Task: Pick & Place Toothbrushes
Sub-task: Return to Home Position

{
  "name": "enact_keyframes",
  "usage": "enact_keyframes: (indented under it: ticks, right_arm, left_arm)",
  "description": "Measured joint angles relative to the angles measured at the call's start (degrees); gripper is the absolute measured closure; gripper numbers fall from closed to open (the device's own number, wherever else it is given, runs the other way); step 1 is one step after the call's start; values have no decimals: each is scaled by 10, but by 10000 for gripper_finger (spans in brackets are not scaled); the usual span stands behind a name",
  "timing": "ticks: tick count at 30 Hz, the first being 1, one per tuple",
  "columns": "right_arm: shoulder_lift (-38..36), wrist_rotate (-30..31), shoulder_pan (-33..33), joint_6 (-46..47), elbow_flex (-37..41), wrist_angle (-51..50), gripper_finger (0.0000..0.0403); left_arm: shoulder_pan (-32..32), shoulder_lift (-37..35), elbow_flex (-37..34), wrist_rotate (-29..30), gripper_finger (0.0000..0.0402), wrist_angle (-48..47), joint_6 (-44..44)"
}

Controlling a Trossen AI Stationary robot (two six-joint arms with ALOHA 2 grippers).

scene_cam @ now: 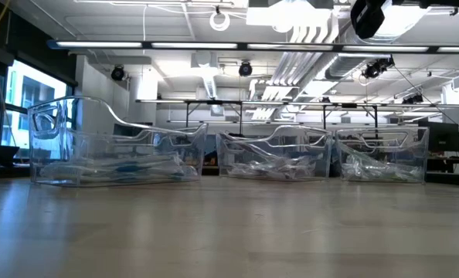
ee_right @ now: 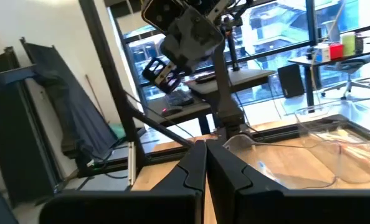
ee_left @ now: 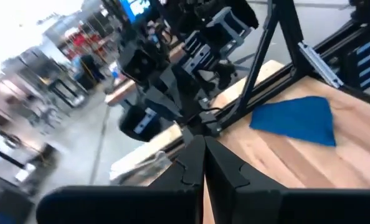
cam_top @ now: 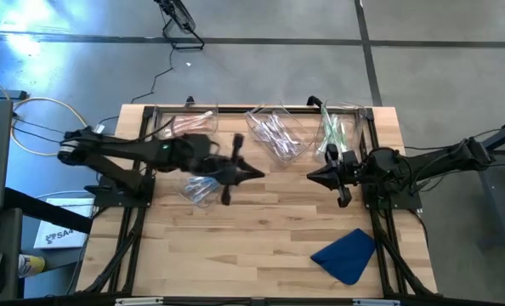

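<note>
The wooden table (cam_top: 261,234) had much free board at the middle and front, with only the blue cloth (cam_top: 346,253) near its front right corner. Clear bins (cam_top: 298,150) along the far edge, and one more under the left arm, held the toothbrushes (cam_top: 272,131). In front of them the left gripper (cam_top: 259,174) and right gripper (cam_top: 311,176) faced each other, apart, fingers pressed together, empty.

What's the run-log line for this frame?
left claw: shut, empty, raised mid-table | right claw: shut, empty, facing it | toothbrushes: in clear bins | blue cloth: right side
</note>
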State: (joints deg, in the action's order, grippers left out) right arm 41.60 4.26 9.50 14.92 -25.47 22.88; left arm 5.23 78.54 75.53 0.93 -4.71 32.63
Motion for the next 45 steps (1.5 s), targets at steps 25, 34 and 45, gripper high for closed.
enact_keyframes:
  ticks: [25, 34, 45]
  right_arm:
    - [0, 1, 0, -2, 0, -18, 398]
    - [0, 1, 0, -2, 0, -27, 398]
    - [0, 1, 0, -2, 0, -27, 398]
  left_arm:
    - [27, -452, -451, 64, 401, 127, 47]
    - [27, -568, -511, 87, 401, 124, 61]
    - [27, -687, -573, 87, 401, 82, 40]
